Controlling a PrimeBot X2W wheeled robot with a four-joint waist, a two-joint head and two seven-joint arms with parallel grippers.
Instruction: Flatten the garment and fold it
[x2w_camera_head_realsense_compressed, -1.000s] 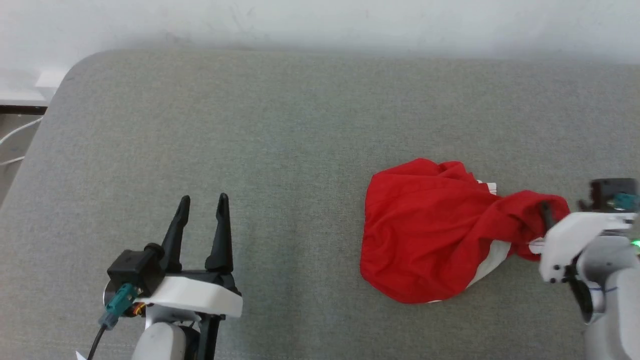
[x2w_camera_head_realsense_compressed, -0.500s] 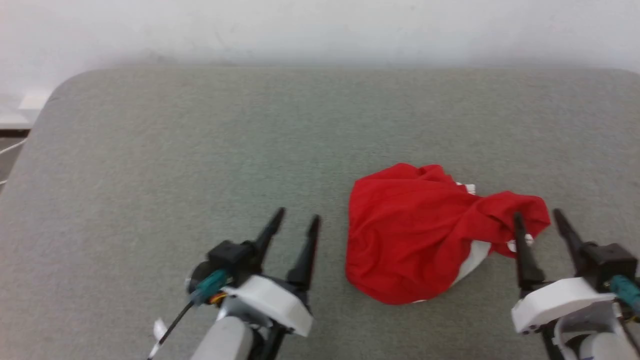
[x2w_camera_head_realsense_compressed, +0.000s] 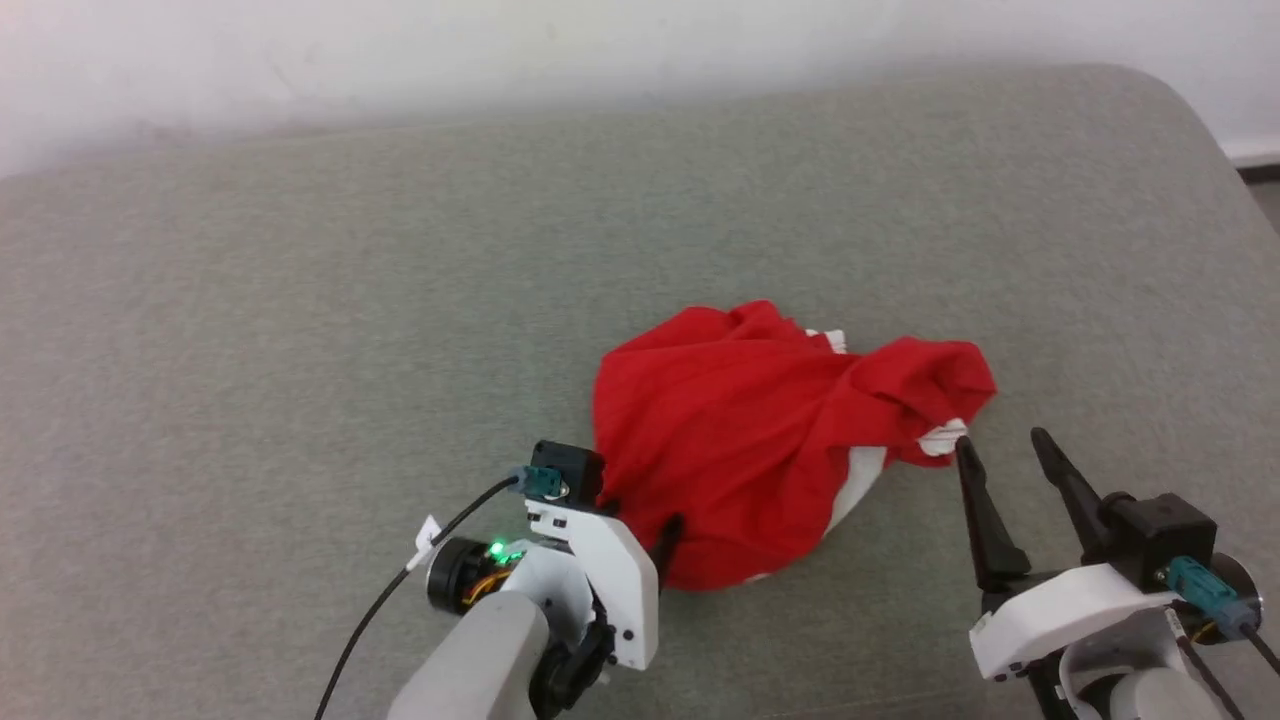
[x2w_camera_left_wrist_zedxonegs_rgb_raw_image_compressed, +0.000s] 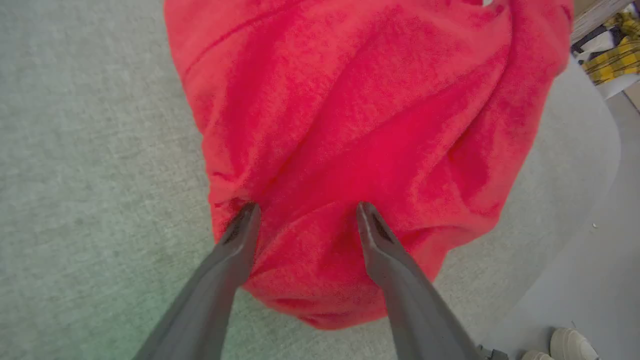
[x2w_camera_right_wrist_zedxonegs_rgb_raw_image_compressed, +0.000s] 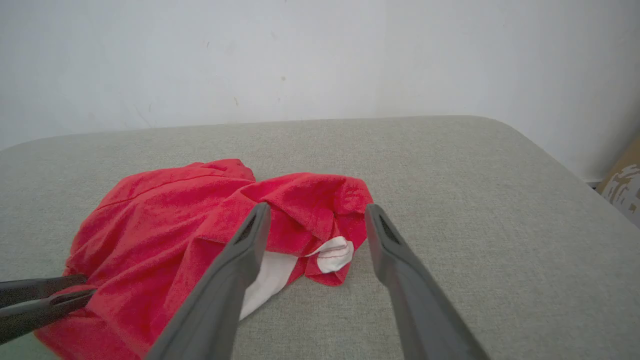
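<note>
Straddling the near-left edge of the red shorts (x2w_camera_head_realsense_compressed: 740, 440), the open left end effector (x2w_camera_left_wrist_zedxonegs_rgb_raw_image_compressed: 307, 210) is touching cloth; the open right end effector (x2w_camera_head_realsense_compressed: 1000, 442) is hovering just beside their right end.

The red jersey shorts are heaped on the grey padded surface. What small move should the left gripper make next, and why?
Probably close the left gripper on the crumpled red jersey shorts: its open fingers straddle a ridge of cloth at the heap's near edge, while the right gripper stands open beside the other end.
</note>
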